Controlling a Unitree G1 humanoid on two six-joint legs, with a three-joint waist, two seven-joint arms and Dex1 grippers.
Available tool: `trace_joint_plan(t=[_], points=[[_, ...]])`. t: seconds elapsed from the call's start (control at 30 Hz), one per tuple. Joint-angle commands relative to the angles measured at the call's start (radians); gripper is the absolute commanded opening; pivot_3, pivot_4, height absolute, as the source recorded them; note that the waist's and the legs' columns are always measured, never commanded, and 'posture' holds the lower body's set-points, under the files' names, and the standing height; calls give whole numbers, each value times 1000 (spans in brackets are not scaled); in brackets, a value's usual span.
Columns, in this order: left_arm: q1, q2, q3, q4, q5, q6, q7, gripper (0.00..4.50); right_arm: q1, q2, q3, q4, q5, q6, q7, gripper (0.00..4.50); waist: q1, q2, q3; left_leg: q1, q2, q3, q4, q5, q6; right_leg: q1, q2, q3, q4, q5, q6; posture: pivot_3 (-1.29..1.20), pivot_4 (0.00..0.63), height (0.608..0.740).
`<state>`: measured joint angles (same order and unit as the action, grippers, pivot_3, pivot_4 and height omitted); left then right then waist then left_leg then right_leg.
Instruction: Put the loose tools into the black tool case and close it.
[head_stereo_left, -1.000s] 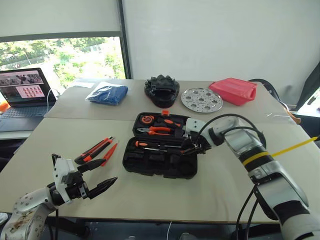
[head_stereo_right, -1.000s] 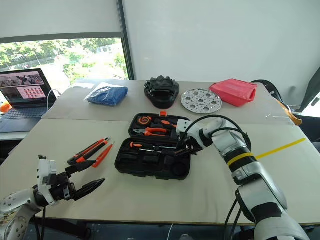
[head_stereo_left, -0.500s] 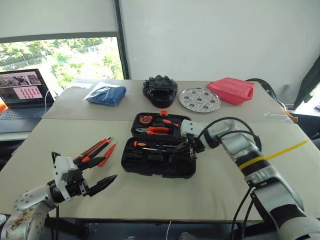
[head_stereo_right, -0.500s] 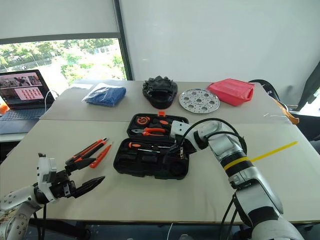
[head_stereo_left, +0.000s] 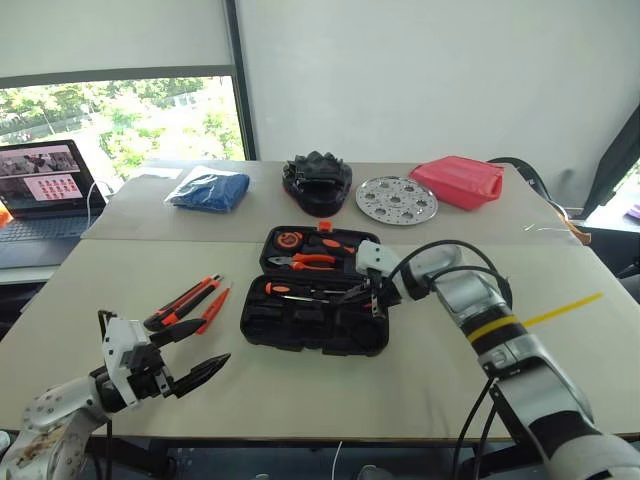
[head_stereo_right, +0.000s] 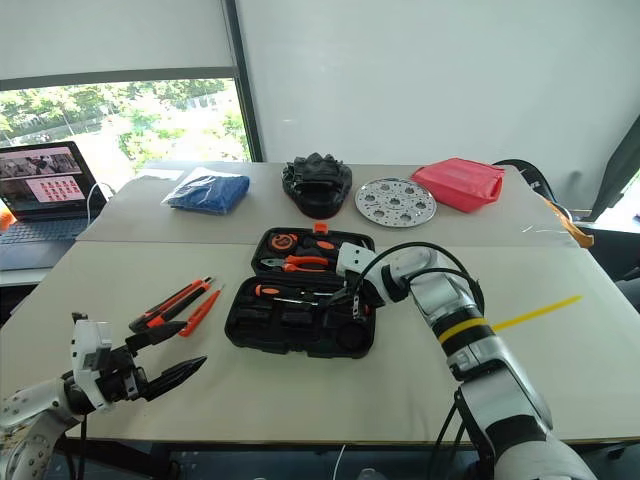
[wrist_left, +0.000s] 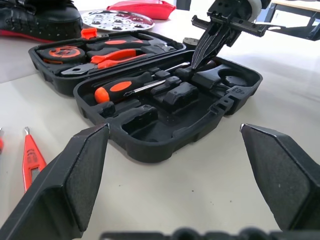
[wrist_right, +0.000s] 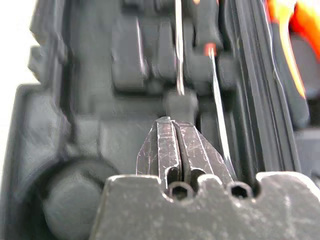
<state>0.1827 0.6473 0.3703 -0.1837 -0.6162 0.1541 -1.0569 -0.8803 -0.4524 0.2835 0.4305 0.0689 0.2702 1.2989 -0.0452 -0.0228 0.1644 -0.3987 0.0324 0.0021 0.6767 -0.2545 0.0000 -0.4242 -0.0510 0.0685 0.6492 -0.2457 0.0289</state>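
Observation:
The black tool case (head_stereo_left: 300, 330) lies open in the middle of the table. A tape measure and pliers (head_stereo_left: 315, 262) sit in its far half. An orange-and-black screwdriver (wrist_left: 120, 87) lies in the near half. My right gripper (head_stereo_left: 366, 296) is shut and hangs tilted down over the near half's right end, its fingertips (wrist_right: 172, 127) just above thin screwdriver shafts, with nothing held. A black-orange utility knife (head_stereo_left: 188, 298) and a slim orange pen-like tool (head_stereo_left: 218, 305) lie left of the case. My left gripper (head_stereo_left: 205, 345) is open near the table's front left, pointing toward the case.
Along the far side stand a laptop (head_stereo_left: 45, 190), a dark blue wrapped bundle (head_stereo_left: 210, 188), a black lumpy object (head_stereo_left: 317, 180), a perforated silver disc (head_stereo_left: 398, 198) and a red pouch (head_stereo_left: 460, 180). A yellow strip (head_stereo_left: 560, 308) lies at the right.
My right gripper's fingers have closed, and it has swung a little to the left over the case's near half. The left gripper stays where it was, open.

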Motion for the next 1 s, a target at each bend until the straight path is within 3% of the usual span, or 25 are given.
trace_joint_plan(t=[0.03, 0.13, 0.23, 0.33, 0.47, 0.53, 0.67, 0.8, 0.9, 1.0], points=[[59, 6, 99, 5, 0, -35, 18, 4500, 95, -57, -146, -222, 177, -18, 69, 33, 2, 0, 0, -1, 0, 0, 0, 0, 0, -1, 0, 0, 0, 0, 0, 0, 150, 740], [118, -3, 186, 67, 7, -63, 38, 4500, 252, -95, -243, -414, 297, -35, 80, 720, 9, 0, 0, -1, 0, -1, -1, -1, 1, 0, -3, -2, -2, 0, 1, 0, 150, 740], [168, -10, 260, 147, 19, -106, 47, 4500, 410, -120, -319, -540, 359, -55, 51, 1827, 8, 0, 0, -1, 0, -1, -1, -1, 1, 1, -4, -2, -3, -1, 1, 0, 150, 740], [191, -19, 328, 247, 32, -151, 73, 4500, 630, -110, -415, -570, 343, -278, 37, 2663, 10, -3, -1, 1, -1, 1, 0, -1, 1, 4, -3, -3, -2, -1, 2, 0, 150, 740], [194, -13, 352, 263, 16, -142, 82, 4500, 782, -73, -520, -575, 430, -358, -2, 4132, 9, -3, -1, 2, -1, 8, 1, 0, 1, 5, -3, -2, -2, -2, 2, 0, 150, 740], [192, -2, 348, 253, -3, -111, 74, 4500, 828, -68, -559, -555, 456, -379, -13, 4460, 9, -4, -1, 3, -1, 9, 1, 1, 0, 6, -2, -1, -1, -1, 2, 0, 150, 740], [130, 35, 315, 181, -61, 15, 96, 4500, 863, -74, -595, -527, 442, -432, -57, 4460, 6, -6, 0, 12, 0, 10, 1, 1, 0, 15, -1, -1, -2, -2, 2, 0, 150, 740], [-10, 103, 222, 77, -68, 243, 252, 4500, 835, -85, -578, -569, 455, -418, -91, 4460, 11, -6, 0, 16, 1, 8, 1, 1, 0, 19, 1, -1, -2, -6, 8, 0, 150, 740], [-128, 211, 71, 23, -8, 438, 319, 4500, 793, -98, -549, -594, 461, -384, -107, 4460, 7, -6, 0, 17, 1, 8, 1, 1, 0, 20, 2, 1, -2, -5, 6, 0, 150, 740], [-307, 253, -41, 19, -9, 636, 411, 4500, 758, -108, -522, -609, 464, -352, -122, 4460, 4, -6, 1, 16, 2, 7, 0, 1, 0, 19, 4, 2, -2, -2, 2, 0, 150, 740]])
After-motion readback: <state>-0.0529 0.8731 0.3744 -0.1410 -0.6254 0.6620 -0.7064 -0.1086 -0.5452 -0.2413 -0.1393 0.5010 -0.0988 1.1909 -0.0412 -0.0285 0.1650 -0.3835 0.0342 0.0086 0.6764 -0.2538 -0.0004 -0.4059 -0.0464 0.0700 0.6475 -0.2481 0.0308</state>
